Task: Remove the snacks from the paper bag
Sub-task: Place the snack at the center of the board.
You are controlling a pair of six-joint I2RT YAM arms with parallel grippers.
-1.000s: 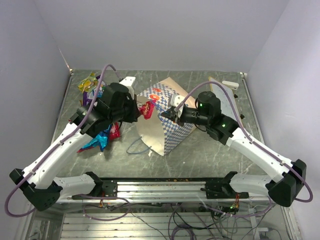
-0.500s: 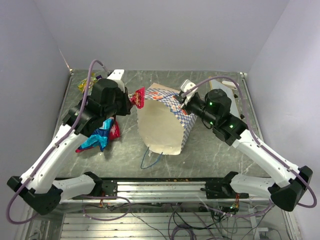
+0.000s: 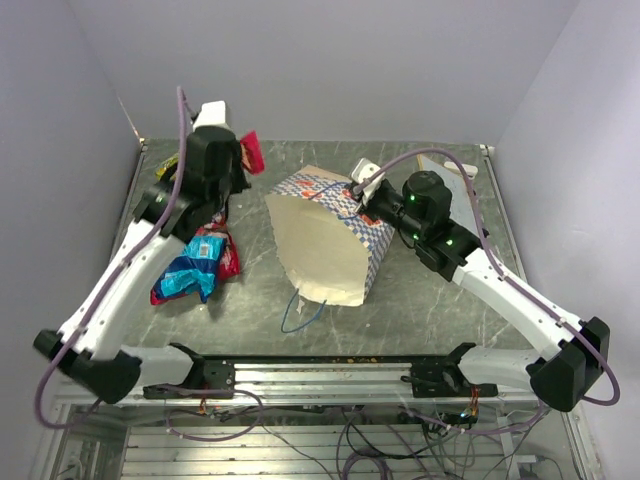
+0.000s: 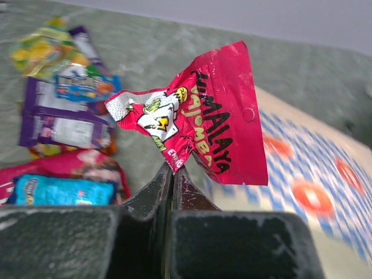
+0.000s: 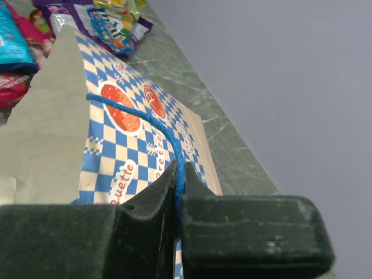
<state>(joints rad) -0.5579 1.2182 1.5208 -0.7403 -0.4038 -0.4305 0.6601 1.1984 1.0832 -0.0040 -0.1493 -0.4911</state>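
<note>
Grey-green marbled surface [image 3: 430, 300], plain pale walls all round. So the paper bag [image 3: 325, 245] sits about mid-surface, tilted so its cream inside shows to the overhead camera, with the mouth gaping toward the near edge. Up at the bag's far top edge, the right gripper [image 5: 176, 174] has its jaws clamped tight on the blue string handle [image 5: 152, 122], which runs taut across the checkered side. The second handle [image 3: 300, 315] just trails loose on the surface by the near rim.

Over on the left, the left gripper [image 4: 173, 170] is raised and apart from the bag. Its jaws are pinched on the bottom corner of a red packet [image 4: 203, 125], which sticks up crumpled above them. The other snacks [image 3: 195, 265] lie in a loose heap along the left side of the surface. A blue packet [image 3: 190, 275] and a pink packet [image 3: 228, 262] are nearest the front, with a purple packet [image 4: 61, 122] and a yellow-green packet [image 4: 40, 49] further back.
</note>
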